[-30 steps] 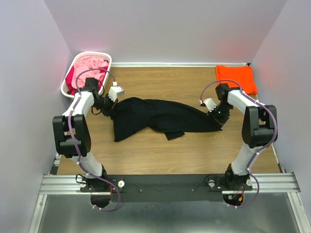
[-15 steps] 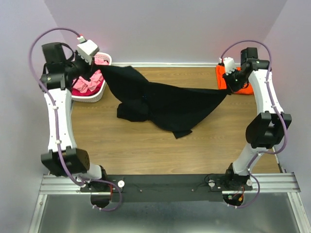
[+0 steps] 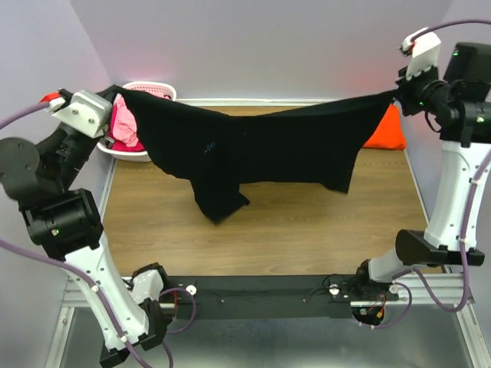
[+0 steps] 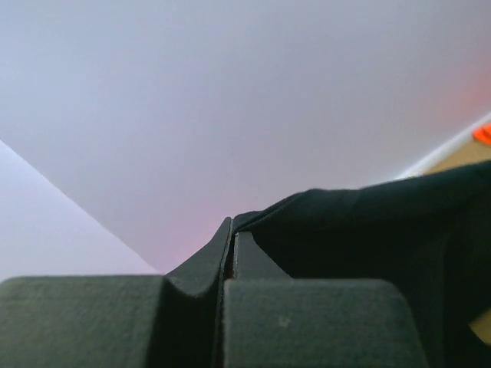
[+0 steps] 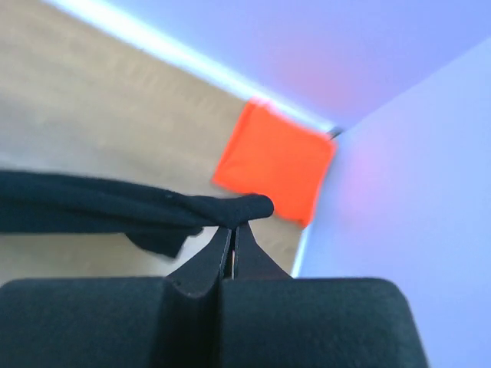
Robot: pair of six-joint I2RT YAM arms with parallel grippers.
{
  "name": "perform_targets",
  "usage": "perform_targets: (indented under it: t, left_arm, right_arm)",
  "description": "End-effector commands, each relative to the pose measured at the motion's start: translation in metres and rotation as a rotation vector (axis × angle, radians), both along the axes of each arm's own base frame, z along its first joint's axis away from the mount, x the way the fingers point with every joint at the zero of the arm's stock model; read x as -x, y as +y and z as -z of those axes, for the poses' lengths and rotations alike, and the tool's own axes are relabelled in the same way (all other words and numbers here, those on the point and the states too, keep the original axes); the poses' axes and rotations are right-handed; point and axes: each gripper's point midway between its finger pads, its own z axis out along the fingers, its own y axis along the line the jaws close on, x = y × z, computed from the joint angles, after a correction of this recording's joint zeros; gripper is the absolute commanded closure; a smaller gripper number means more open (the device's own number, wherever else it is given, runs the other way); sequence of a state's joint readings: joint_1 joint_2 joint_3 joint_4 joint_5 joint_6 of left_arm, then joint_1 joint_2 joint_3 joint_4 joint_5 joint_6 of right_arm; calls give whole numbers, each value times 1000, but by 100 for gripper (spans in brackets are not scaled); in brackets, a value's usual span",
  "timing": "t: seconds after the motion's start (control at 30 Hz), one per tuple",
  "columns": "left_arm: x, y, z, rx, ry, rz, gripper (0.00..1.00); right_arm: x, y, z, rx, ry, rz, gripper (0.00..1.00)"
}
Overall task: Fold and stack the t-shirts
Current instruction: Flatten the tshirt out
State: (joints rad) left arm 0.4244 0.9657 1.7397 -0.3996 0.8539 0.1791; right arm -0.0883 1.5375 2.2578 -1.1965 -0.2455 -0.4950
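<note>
Wooden tabletop point(image 3: 307, 222) lies below the black shirt point(image 3: 253, 146), which hangs in the air stretched between the arms, its lowest fold apparently just clear of the wood. The left gripper point(image 4: 232, 230) and right gripper point(image 5: 232, 234) are each pinched tight on one end of the cloth, and the orange shirt point(image 5: 272, 161) sits folded in the far right corner. The step looks like spreading the black shirt; next it must be lifted higher, so that it hangs straight down.

Lab cell: blank walls point(image 3: 261, 46), aluminium rail point(image 3: 445, 287)
</note>
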Motion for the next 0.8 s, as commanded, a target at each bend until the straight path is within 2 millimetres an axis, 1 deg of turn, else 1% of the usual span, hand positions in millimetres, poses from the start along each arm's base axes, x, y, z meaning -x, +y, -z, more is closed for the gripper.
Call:
perform_targets:
  t: [0.0, 0.03, 0.07, 0.1, 0.13, 0.17, 0.2, 0.23, 0.27, 0.3, 0.33, 0.37, 0.4, 0.43, 0.47, 0.53, 0.57, 0.6, 0.63, 0.67, 0.7, 0.73, 0.77]
  left_arm:
    - [-7, 8, -37, 71, -90, -14, 100]
    - [-20, 9, -32, 72, -59, 16, 100]
    - [-25, 10, -32, 77, -54, 28, 100]
    - [-34, 12, -28, 82, -37, 45, 100]
    - [-51, 16, -19, 96, 2, 69, 100]
    - [-60, 16, -15, 98, 19, 89, 100]
    - [-69, 13, -14, 103, 28, 112, 100]
    - [-91, 17, -3, 127, 71, 125, 100]
    - [-102, 16, -1, 129, 73, 128, 100]
    - [-123, 8, 7, 138, 95, 160, 100]
    - [-133, 3, 7, 122, 81, 172, 100]
    - [-141, -2, 0, 121, 58, 177, 100]
    - [-151, -8, -3, 127, 46, 188, 100]
    - [-180, -16, 8, 145, 76, 210, 100]
    - [-185, -15, -17, 172, 15, 196, 100]
    - [-205, -15, -33, 235, -4, 209, 100]
    - [-243, -5, -19, 282, 26, 186, 100]
    - [-229, -8, -61, 280, -83, 207, 100]
    - [-238, -10, -71, 298, -144, 220, 100]
    - [-233, -11, -85, 281, -211, 202, 100]
    - [-228, -10, -96, 287, -261, 193, 100]
    - [-214, -9, -117, 284, -363, 191, 100]
    - [-206, -5, -129, 292, -416, 175, 100]
  right_arm:
    - [-13, -23, -31, 27, -114, 118, 99]
    - [-17, -25, -33, 36, -127, 121, 99]
    - [-22, -26, -33, 42, -132, 122, 99]
    - [-35, -29, -26, 57, -125, 117, 99]
    - [-42, -30, -20, 63, -114, 119, 99]
    - [-53, -33, -16, 69, -117, 122, 99]
    - [-67, -35, 0, 80, -87, 118, 99]
    - [-77, -37, 5, 80, -85, 122, 99]
    - [-90, -37, 3, 78, -113, 123, 99]
    - [-109, -37, 13, 67, -104, 117, 99]
    - [-121, -38, 9, 56, -135, 120, 100]
    - [-131, -39, 9, 44, -146, 127, 99]
    - [-143, -37, 7, 12, -159, 137, 100]
    - [-161, -39, -1, -6, -197, 148, 99]
    - [-172, -40, -10, -23, -242, 160, 99]
    - [-187, -40, -25, -72, -313, 179, 100]
    - [-199, -43, -42, -86, -402, 193, 99]
    - [-203, -44, -54, -102, -455, 205, 99]
    - [-205, -47, -59, -132, -492, 232, 99]
    - [-207, -48, -89, -160, -611, 234, 100]
    - [-206, -49, -102, -174, -663, 239, 99]
    - [-205, -52, -116, -182, -720, 254, 99]
    - [-203, -53, -141, -192, -818, 253, 99]
